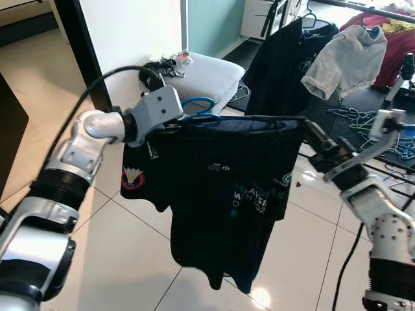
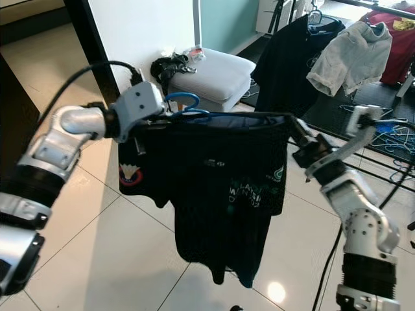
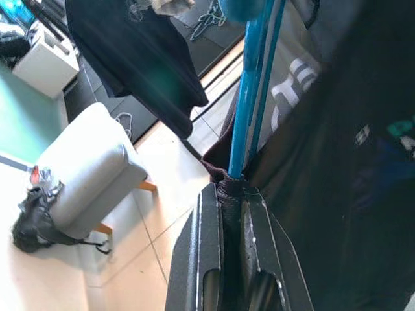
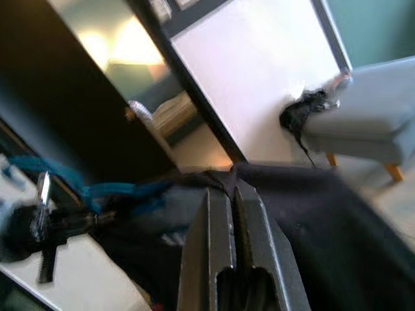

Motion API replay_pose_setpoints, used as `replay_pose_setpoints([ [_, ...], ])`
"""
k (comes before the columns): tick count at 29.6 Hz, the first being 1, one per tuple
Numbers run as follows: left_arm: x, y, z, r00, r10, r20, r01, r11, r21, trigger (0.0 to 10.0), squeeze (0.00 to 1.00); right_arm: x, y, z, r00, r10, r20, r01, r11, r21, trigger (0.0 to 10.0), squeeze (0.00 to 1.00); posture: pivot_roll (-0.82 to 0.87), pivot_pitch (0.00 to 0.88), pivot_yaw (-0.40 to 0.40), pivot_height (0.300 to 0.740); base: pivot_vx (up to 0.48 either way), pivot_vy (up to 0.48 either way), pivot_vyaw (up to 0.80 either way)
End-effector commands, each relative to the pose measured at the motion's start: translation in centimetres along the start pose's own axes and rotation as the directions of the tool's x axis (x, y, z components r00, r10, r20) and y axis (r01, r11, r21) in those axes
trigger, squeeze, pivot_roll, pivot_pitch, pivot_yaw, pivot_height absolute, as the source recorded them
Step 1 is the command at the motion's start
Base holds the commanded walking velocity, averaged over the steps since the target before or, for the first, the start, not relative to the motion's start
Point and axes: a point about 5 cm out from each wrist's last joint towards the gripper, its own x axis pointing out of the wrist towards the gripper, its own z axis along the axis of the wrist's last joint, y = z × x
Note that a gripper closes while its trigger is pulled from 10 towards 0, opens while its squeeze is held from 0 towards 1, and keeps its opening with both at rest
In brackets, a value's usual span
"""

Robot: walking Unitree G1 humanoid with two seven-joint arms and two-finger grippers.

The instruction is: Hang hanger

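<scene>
holding up a black t-shirt (image 1: pixel 227 194) on a blue hanger (image 1: pixel 198 109), out in front, above the shiny white tile floor (image 1: pixel 130 259). left gripper (image 3: pixel 228 188) pinched tight on the shirt's edge right where the blue hanger goes in, fingers (image 3: pixel 209 253) nearly touching with cloth squeezed between. right gripper (image 4: pixel 232 183) pinched tight on the other shoulder of the shirt, fingers (image 4: pixel 211 246) close together with a bit of black cloth in the gap. shirt hanging flat between both arms, a round red and white badge (image 1: pixel 133 178) on one sleeve and pale green words (image 1: pixel 249 201) on the chest. just behind, a grey padded stool (image 1: pixel 201 74) with a black tangle of straps (image 1: pixel 162 68) on its corner, next to a white wall (image 1: pixel 130 32). farther back, a dark shirt (image 1: pixel 285 58), a pair of light grey shorts (image 1: pixel 343 58) and a red shirt (image 1: pixel 399 39) hanging in a row. pile of blue hangers (image 1: pixel 363 120) on the dark floor under them.
</scene>
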Motion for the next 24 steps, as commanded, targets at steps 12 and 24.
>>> replay_pose_setpoints([
  [12, 0.3, -3.5, 1.3, 0.971, -0.208, 0.117, 0.203, 0.978, 0.048, 10.0, 0.00, 2.2, 4.3, -5.8, 0.968, 0.145, -0.207, -0.150, 0.989, -0.008, 0.0, 0.00, -0.04, 0.134, -0.004, 0.740, 0.000, 0.000, 0.00],
  [24, -3.4, -2.4, -1.2, 0.933, -0.352, -0.080, 0.361, 0.910, 0.202, 10.0, 0.00, 1.2, 3.3, -4.6, 0.966, 0.122, -0.226, -0.142, 0.987, -0.073, 0.0, 0.00, -0.04, 0.140, -0.005, 0.740, 0.000, 0.000, 0.00],
])
